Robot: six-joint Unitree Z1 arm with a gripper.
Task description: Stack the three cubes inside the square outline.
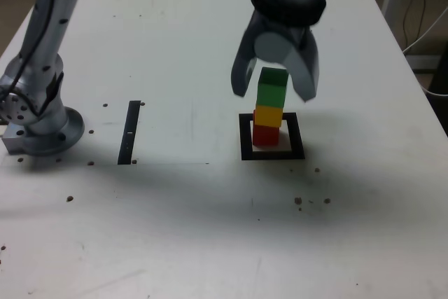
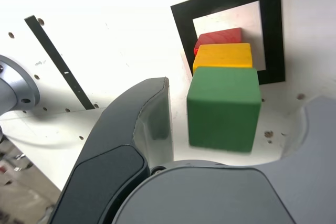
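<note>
White counter (image 1: 210, 229), speckled. Red cube (image 1: 265, 135), yellow cube (image 1: 268, 116), green cube (image 1: 272, 88) stacked inside square outline (image 1: 245, 138). Gripper (image 1: 275, 89) fingers (image 1: 243, 68) apart, straddling green cube, seemingly not touching.

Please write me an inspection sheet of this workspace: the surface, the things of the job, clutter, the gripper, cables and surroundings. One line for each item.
Surface: white table, with small dark specks and holes scattered over it.
Job's things: red cube at the bottom, yellow cube on it, green cube on top; the stack stands inside the square outline.
Clutter: a narrow black strip lies apart, toward the exterior view's left.
Gripper: gripper open, jaws on either side of the green cube with a gap visible in the wrist view.
Cables: white cable beyond the table edge at the exterior view's right.
Surroundings: arm base mounted at the exterior view's left; floor beyond the table.
</note>
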